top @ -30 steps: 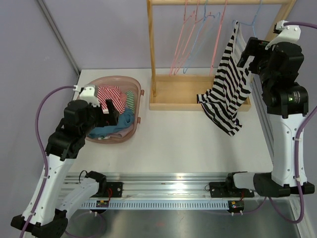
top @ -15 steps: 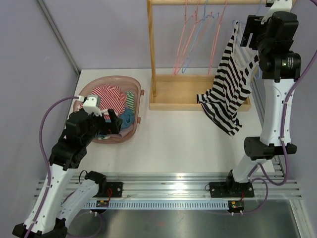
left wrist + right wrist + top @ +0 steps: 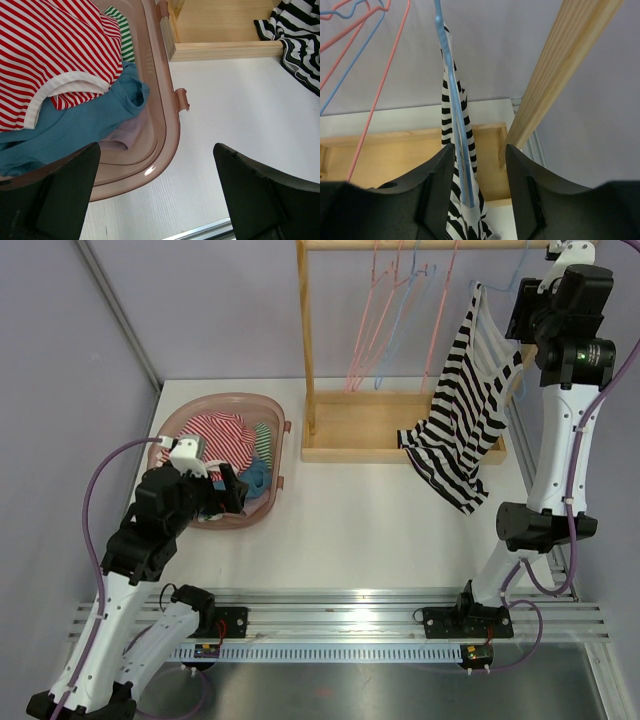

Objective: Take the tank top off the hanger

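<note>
A black-and-white striped tank top (image 3: pixel 463 415) hangs from a blue hanger (image 3: pixel 451 95) at the right end of the wooden rack (image 3: pixel 400 445); its hem drapes over the rack's base onto the table. My right gripper (image 3: pixel 522 315) is raised high beside the top's shoulder. In the right wrist view its fingers (image 3: pixel 440 190) stand apart with the hanger arm and the striped strap (image 3: pixel 447 117) between them, not clamped. My left gripper (image 3: pixel 157 195) is open and empty, low over the front rim of the pink basket (image 3: pixel 162 107).
The pink basket (image 3: pixel 280 455) holds red-striped, green-striped and teal clothes. Several empty pink and blue hangers (image 3: pixel 395 315) hang on the rack's rail. The rack's right post (image 3: pixel 560 75) runs close beside my right gripper. A metal rail (image 3: pixel 360 605) runs along the near table edge.
My right arm has moved forward and slightly right. My left arm has come down slightly.
</note>
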You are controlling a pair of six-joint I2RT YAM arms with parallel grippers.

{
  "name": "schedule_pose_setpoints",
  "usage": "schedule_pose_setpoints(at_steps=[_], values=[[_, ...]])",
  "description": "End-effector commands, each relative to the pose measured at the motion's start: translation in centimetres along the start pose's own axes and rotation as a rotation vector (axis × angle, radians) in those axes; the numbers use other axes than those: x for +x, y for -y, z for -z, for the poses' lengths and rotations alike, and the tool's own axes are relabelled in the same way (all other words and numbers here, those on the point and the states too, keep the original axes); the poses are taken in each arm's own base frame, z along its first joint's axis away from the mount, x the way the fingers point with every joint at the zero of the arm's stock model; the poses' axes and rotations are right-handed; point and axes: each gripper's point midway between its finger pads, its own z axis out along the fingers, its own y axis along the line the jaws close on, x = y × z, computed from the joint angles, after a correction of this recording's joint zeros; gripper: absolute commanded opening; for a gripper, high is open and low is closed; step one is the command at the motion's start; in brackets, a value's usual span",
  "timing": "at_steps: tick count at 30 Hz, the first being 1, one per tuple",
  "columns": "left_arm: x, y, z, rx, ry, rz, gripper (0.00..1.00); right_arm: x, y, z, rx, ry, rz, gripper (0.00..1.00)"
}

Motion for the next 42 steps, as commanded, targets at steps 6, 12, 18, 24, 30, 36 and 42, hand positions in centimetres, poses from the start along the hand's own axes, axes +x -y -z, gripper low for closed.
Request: schedule_pose_setpoints(at_steps=[6,12,18,24,30,36,42], values=[[-0.6,1.0,-0.2,0.060,0.027,-0.027,0.99,-0.4,-1.9,-2.0,-0.127,0.027,-0.028,0.35],[-0.6,0.9,-0.2,0.053,0.030,-0.027,0.99,0.5,-2.4,-2.7,-0.157,0.007,-0.035,0.14],[-0.4,0.9,-0.3,0.053,0.020,-0.025,0.99,-1.5,-3.1,-1.0,-0.199,0.066,-0.049,0.00],[-0.4,0.9,-0.3,0.054,0.022,-0.025,0.99,-4.8,-3.5,2.3,-0.230,0.169,-0.074,0.00],[-0.4,1.0,-0.4,0.060,0.020,-0.022,0.99,-7.2,-3.9,5.6,-0.266,0.249,-0.088,0.00],[-2.7,2.9,0.6,0.137,0.080,0.013,0.99,-4.7,-4.1,10.6,-0.273,0.177,-0.154,0.00],[-8.2,5.8,3.3,0.249,0.242,0.100,0.99,0.0,-4.7,17.7,-0.295,0.182,-0.246,0.00]])
